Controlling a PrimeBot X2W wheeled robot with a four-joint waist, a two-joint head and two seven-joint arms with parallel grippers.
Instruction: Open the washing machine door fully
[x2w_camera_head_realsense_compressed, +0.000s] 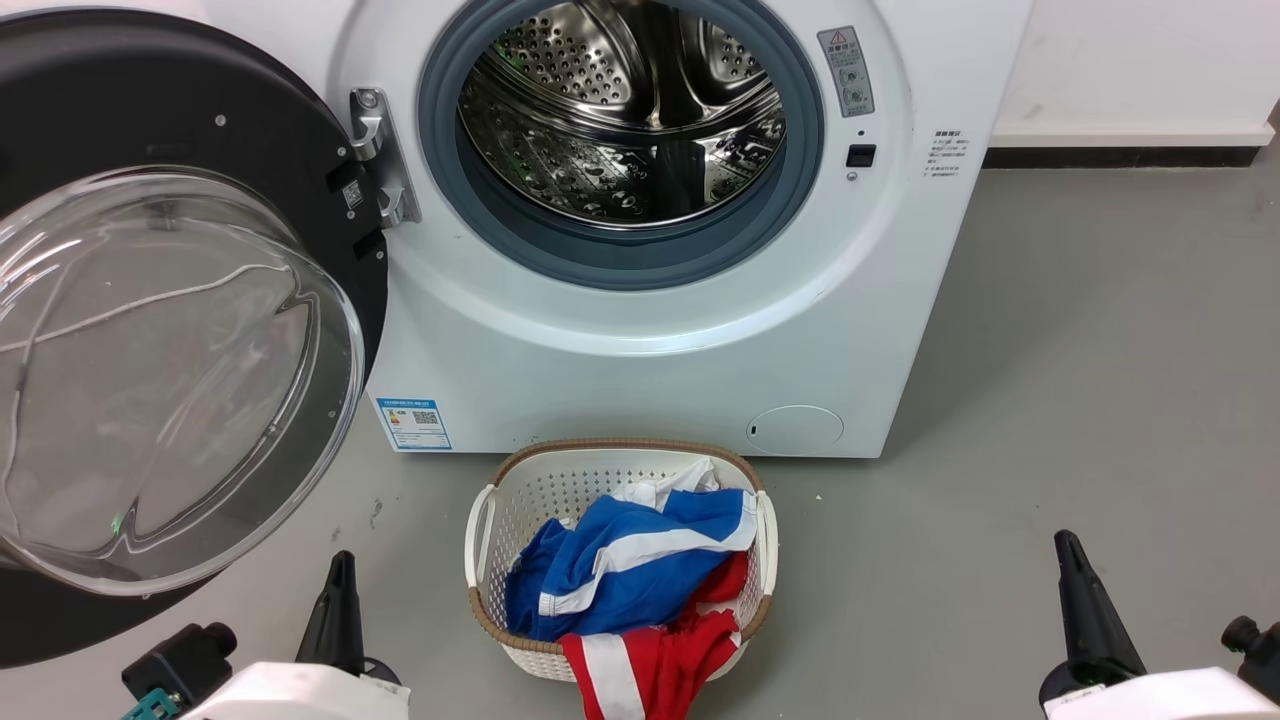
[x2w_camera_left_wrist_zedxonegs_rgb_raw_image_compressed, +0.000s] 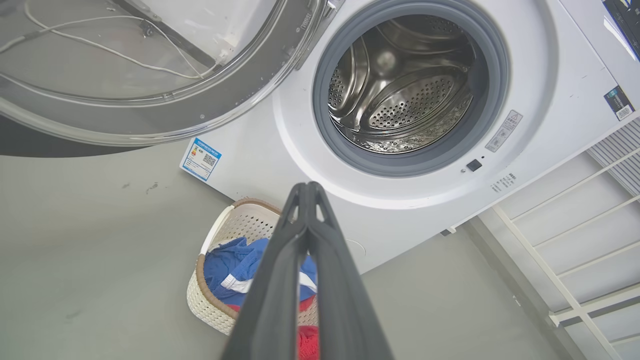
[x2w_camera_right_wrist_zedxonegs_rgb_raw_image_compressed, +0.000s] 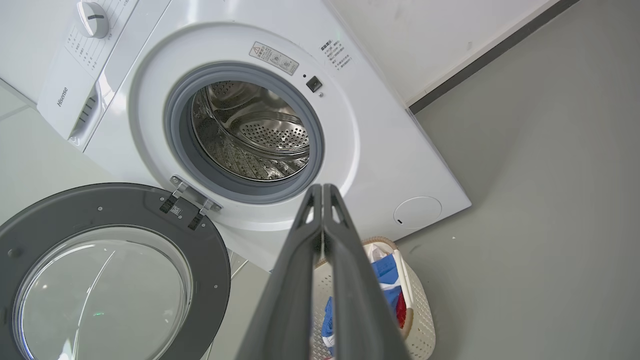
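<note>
Far left: the washing machine door (x2w_camera_head_realsense_compressed: 180, 330) hangs from its hinge (x2w_camera_head_realsense_compressed: 380, 160) on the left of the opening. It is swung well out, with its inner face and glass bowl turned toward my head camera, and it is clear of the gasket.

Left claw (x2w_camera_left_wrist_zedxonegs_rgb_raw_image_compressed: 306, 192): clenched, fingertips together, grasping nothing. It sits low, near the door's lower rim but apart from it.

Centre: the washing machine (x2w_camera_head_realsense_compressed: 700, 350) stands with its drum (x2w_camera_head_realsense_compressed: 620, 120) fully exposed. A laundry basket (x2w_camera_head_realsense_compressed: 480, 540) of blue and red cloth sits on the floor just before it.

Right claw (x2w_camera_right_wrist_zedxonegs_rgb_raw_image_compressed: 322, 192): likewise clenched and empty, well apart from the door.

Assessment: the door looks at or near its full swing. If any travel remains, I would use the left claw, clenched, and press the black rim on the side away from the hinge, not the glass. I would push slowly along the arc, keep the arm clear of the basket, and stop at first resistance to spare the hinge.
</note>
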